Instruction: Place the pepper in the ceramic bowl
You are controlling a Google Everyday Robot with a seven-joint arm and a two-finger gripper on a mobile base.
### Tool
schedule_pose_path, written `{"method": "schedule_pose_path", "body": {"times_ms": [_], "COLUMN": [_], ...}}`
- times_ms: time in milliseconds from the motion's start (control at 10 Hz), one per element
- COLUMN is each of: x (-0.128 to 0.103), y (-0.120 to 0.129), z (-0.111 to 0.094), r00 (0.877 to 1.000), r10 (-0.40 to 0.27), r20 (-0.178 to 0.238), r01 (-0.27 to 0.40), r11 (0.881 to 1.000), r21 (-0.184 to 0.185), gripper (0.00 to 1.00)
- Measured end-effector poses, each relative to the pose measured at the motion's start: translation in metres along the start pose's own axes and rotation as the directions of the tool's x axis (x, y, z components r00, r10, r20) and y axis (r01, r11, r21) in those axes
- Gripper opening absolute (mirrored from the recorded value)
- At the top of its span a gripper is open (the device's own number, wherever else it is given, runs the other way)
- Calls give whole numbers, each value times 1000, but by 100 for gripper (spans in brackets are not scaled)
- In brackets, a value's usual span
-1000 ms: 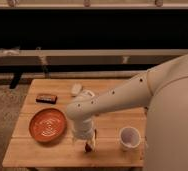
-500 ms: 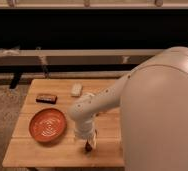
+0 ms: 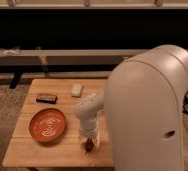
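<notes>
Arm [image 3: 147, 110] has swung in closer while gripper [image 3: 88, 141] stays low at pepper [image 3: 89, 148], grip state can't tell; ceramic bowl [image 3: 48, 125] beside it still empty

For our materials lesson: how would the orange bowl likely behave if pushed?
Wide, shallow and flat-sitting, the ceramic bowl probably slides rather than tips. Being ceramic, likely rigid yet chippable. The gripper hangs to its right, at the pepper.

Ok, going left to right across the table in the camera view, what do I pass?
ceramic bowl → small pale block → gripper, low near the front edge of the table, with the pepper at its tip → white robot arm. The flat black object lies behind the bowl, so unranked.
</notes>
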Motion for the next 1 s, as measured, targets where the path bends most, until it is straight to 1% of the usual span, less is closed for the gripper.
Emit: {"method": "schedule_pose_path", "body": {"times_ms": [200, 400, 500, 600, 700, 900, 1000], "x": [-9, -13, -13, -14, -14, -14, -13], "y": [-3, -3, -1, -2, -1, -1, 2], "z": [7, 13, 16, 17, 16, 14, 12], "r00": [1000, 1000, 1000, 1000, 1000, 1000, 999], "r10": [11, 10, 7, 8, 7, 0, -14], "r20": [-1, -6, -11, -14, -22, -31, -33], "r01": [-11, -10, -7, -8, -7, 0, 14], "r11": [1000, 1000, 1000, 1000, 1000, 1000, 1000], "r21": [5, 14, 22, 21, 8, -7, -18], "gripper": [65, 64, 55, 46, 35, 18, 7]}}
